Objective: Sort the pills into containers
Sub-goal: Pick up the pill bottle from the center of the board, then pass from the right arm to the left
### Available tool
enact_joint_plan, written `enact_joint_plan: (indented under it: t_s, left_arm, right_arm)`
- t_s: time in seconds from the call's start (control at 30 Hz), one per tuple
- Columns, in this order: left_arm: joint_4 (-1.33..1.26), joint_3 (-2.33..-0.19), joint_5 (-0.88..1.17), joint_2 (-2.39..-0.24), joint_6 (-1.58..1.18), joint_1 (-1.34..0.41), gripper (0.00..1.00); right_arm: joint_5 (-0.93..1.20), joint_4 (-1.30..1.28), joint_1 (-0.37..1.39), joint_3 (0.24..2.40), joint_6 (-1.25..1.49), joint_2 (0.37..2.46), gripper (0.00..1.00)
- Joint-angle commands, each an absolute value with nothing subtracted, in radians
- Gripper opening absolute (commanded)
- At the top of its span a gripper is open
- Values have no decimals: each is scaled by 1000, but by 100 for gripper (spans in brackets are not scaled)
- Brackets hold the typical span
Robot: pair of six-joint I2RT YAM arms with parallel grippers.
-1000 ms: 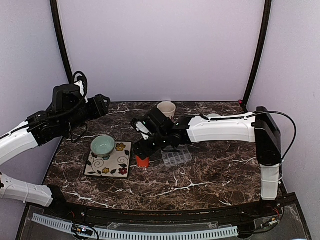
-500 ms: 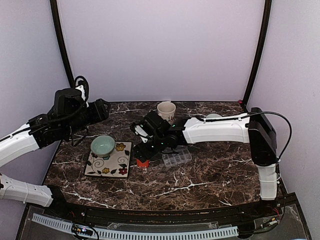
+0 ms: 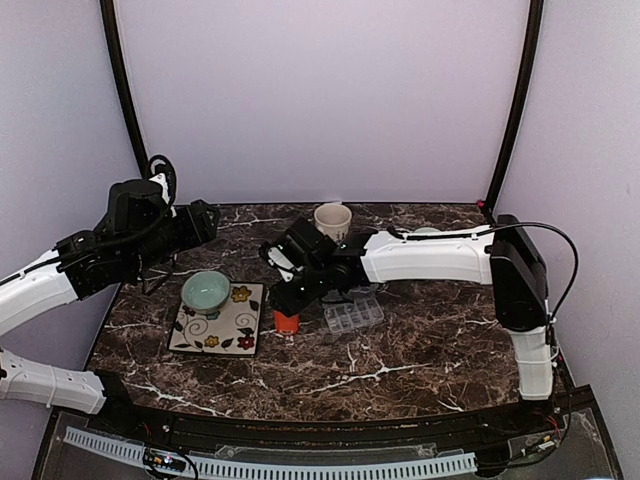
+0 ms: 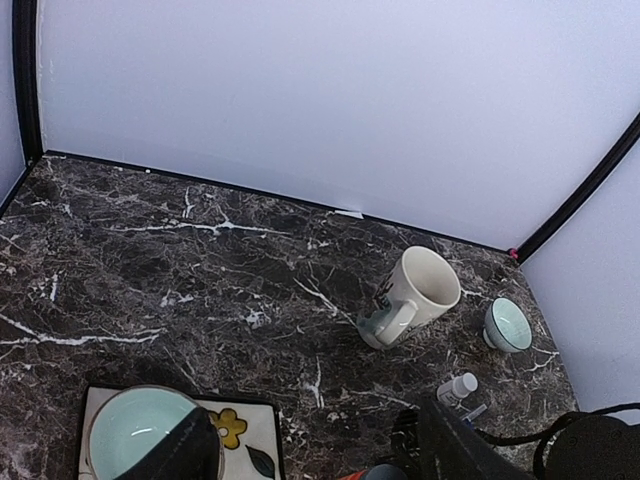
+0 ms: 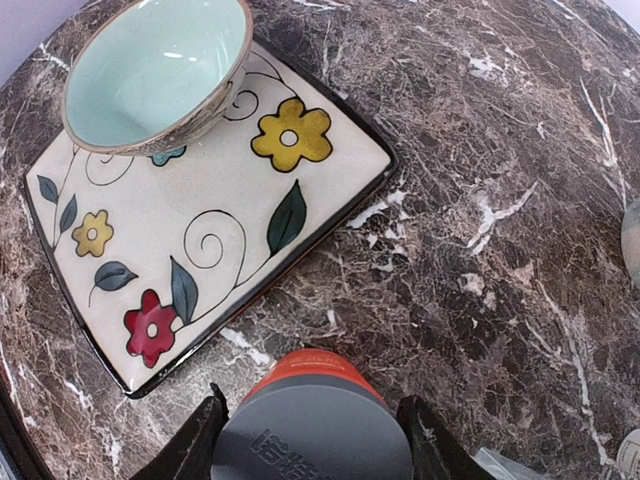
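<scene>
At 9 o'clock of the scene, the left gripper (image 4: pixel 315 440) hangs high above the surface (image 3: pixel 420 360), its fingers spread wide with nothing between them. Below it, a glossy pale green bowl (image 3: pixel 205 290), round and thick-rimmed, sits on the far corner of a square cream tile (image 3: pixel 222 330) painted with flowers and leaves.

Just off the tile's 3 o'clock edge stands an orange bottle (image 3: pixel 286 323) with a flat grey embossed top. The right gripper (image 5: pixel 310 405) straddles it, one of its dark fingers (image 5: pixel 200 440) close against each side; whether they already pinch it cannot be told.

At the bottle's 3 o'clock, just beside it, lies the organiser box (image 3: pixel 353 313), clear hard plastic, flat and divided into small cells. No loose pills show; they are too small to make out.

The step in hand looks like taking hold of the bottle, presumably the pill supply. The next move calls for a firm grip on its smooth round wall, and a lift clear of the tile's edge towards the box. The surface is polished dark marble with white veins.
</scene>
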State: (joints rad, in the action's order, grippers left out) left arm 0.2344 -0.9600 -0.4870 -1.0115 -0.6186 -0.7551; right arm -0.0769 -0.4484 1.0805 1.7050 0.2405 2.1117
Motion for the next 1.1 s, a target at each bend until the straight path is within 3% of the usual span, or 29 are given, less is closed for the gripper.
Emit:
enact_joint_plan:
  t_s: [0.0,0.27,0.47,0.6,1.07]
  left_arm:
    - [272,-979,-487,-1002,-652,-748,70]
    - [259,-898,-448,-932,-749,-746,75]
    - [152,-726,-367,-826,-836,-740,87]
    - [2,-618,-247,-791,-848,-738,97]
    - [-544,-520,246,-1064,-896,-728,97]
  right_arm:
    - [-49,-518,1066,1759,248,2122,21]
    - [70,-571,1030,1863,280,2074,13]
    - [152,-576,1005,1899,339,2020,11]
    - [210,-499,975,1819,422,1915,11]
    - [311,-157,900,1372,674,1501,11]
